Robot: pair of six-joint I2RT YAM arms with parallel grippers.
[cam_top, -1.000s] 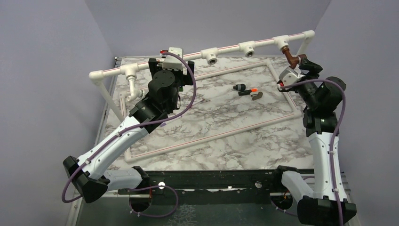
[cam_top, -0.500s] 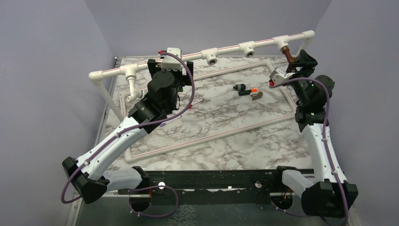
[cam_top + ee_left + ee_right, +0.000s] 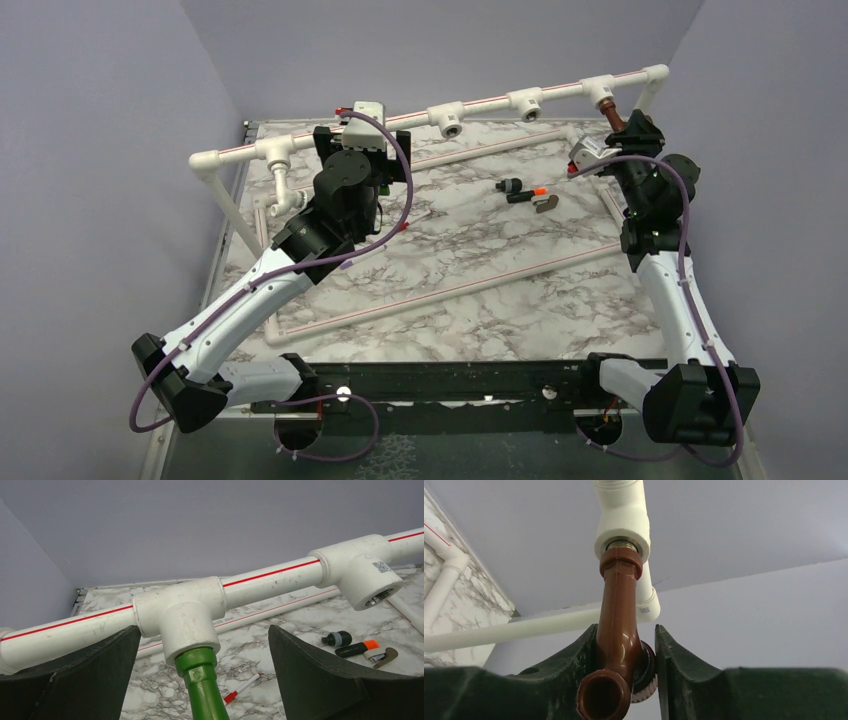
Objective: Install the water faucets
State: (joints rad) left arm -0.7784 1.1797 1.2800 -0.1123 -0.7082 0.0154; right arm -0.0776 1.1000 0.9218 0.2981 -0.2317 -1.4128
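At the far right end of the raised white pipe frame, the copper-coloured faucet hangs from a white T-fitting socket. Its stem is up in the socket and its round spout mouth points toward the wrist camera. The right gripper is clamped on this faucet. One black finger presses the brown body on the left, and the other bears on the small knurled knob on the faucet's right side. From above, that gripper sits just under the frame's far right corner.

Further left along the same rail, the green faucet hangs straight down from another T-fitting, with its hexagonal collar against the socket's rim. The left gripper has its jaws spread wide, one on each side of the green faucet and well apart from it, touching nothing.

Right of it, an empty T-fitting shows its threaded mouth. On the marble table below lie a black piece with an orange tip, a small black connector and a thin white stick with a red end.
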